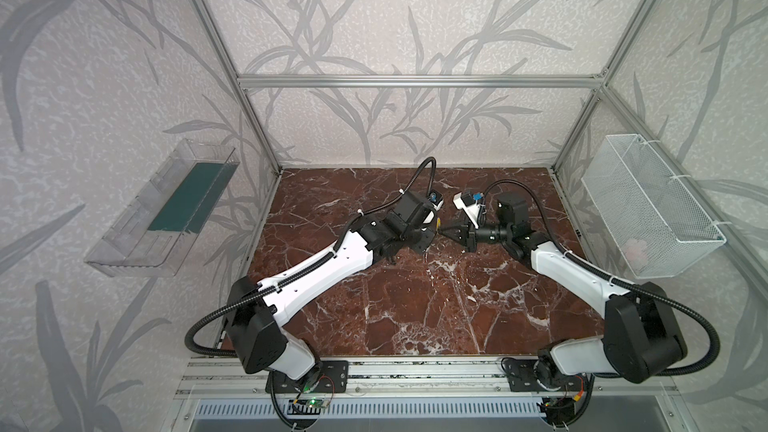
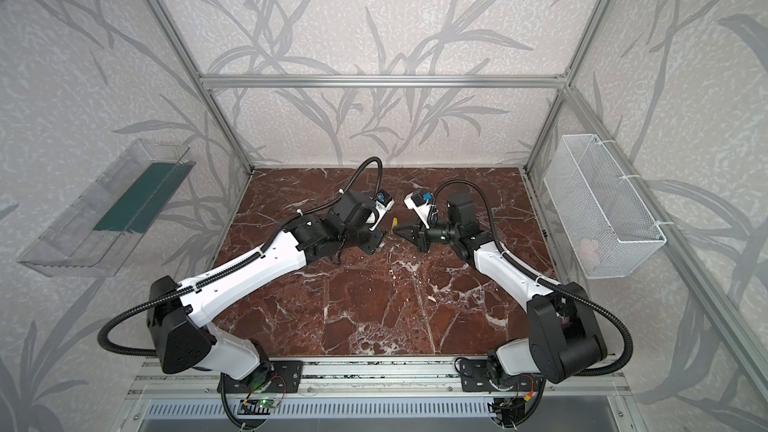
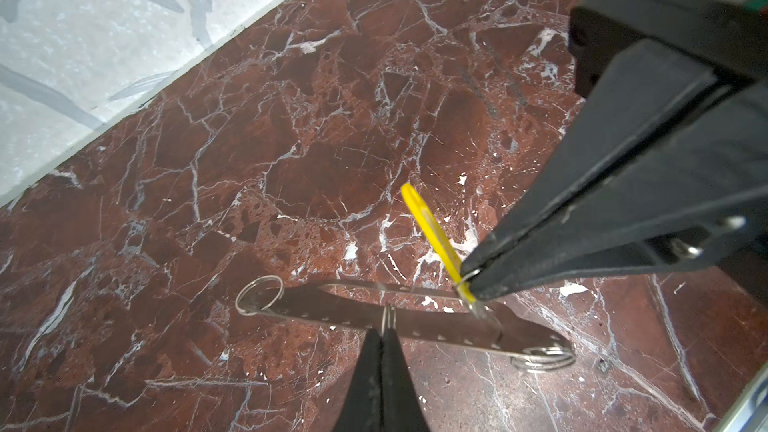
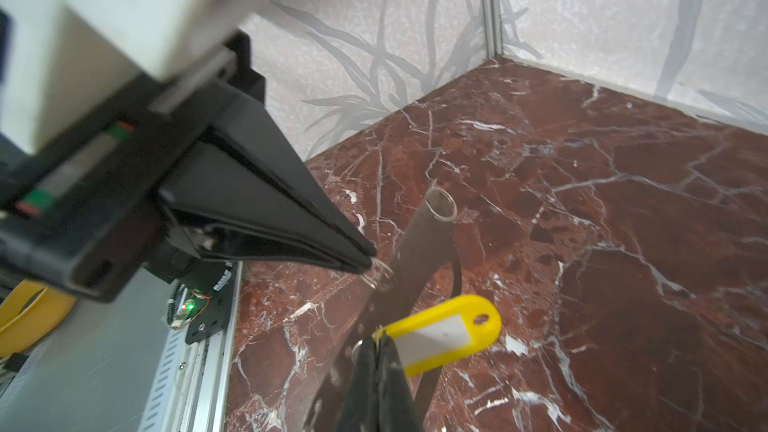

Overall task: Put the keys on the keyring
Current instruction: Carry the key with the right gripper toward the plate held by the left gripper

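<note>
The keys (image 3: 332, 309), a flat oval piece with a big cutout and tiny rim holes, look dark here and hang just above the marble table (image 3: 316, 126). My left gripper (image 3: 386, 326) is shut on a small silver ring threaded through their near rim. My right gripper (image 3: 467, 282) is shut on the keyring, whose thin silver ring (image 3: 469, 276) is at the keys' far rim and whose yellow tag (image 3: 432, 234) sticks up. In the right wrist view the right gripper (image 4: 376, 340) pinches the ring beside the tag (image 4: 449, 334), the left gripper (image 4: 368, 261) faces it, and the keys (image 4: 419, 243) show edge-on. Both grippers (image 1: 432, 235) (image 1: 444, 234) meet tip to tip at the table's middle back.
More silver rings hang from the two ends of the keys (image 3: 259, 295) (image 3: 544, 357). A clear plastic bin (image 1: 166, 209) is mounted on the left wall and a white wire basket (image 1: 648, 205) on the right wall. Aluminium frame posts stand at the table's back corners.
</note>
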